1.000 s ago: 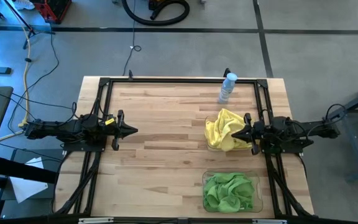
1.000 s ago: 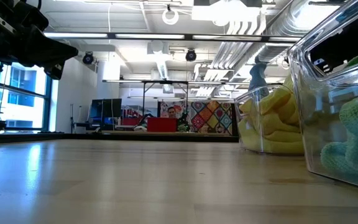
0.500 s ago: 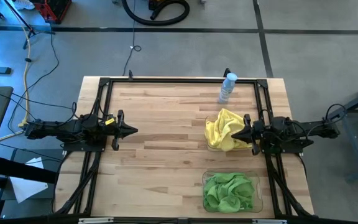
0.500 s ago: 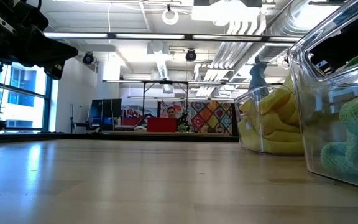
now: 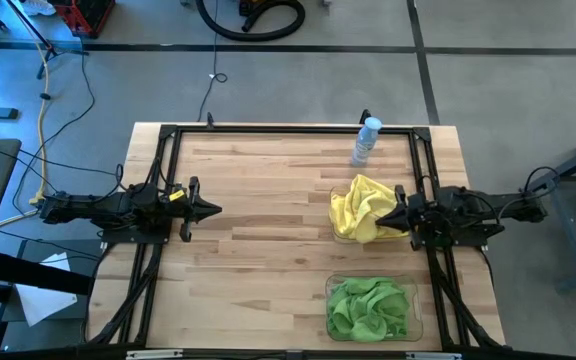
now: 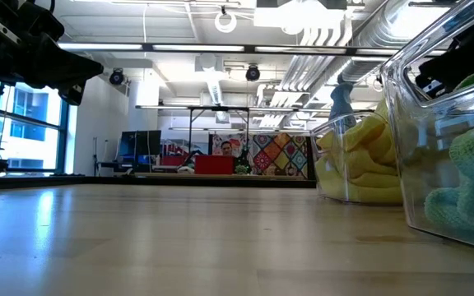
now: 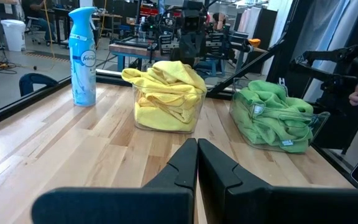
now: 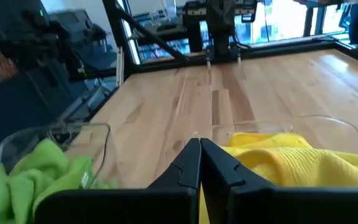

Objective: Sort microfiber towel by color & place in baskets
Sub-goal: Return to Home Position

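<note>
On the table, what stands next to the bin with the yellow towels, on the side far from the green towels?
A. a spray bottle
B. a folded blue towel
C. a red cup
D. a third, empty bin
A: in the high view the spray bottle stands just beyond the yellow towels, on the side opposite the green towels.

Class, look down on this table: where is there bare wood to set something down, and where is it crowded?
The widest bare wood lies between the left gripper and the yellow-towel basket. Another free patch lies left of the green-towel basket. The right side is crowded: those baskets, the spray bottle, the right gripper.
</note>
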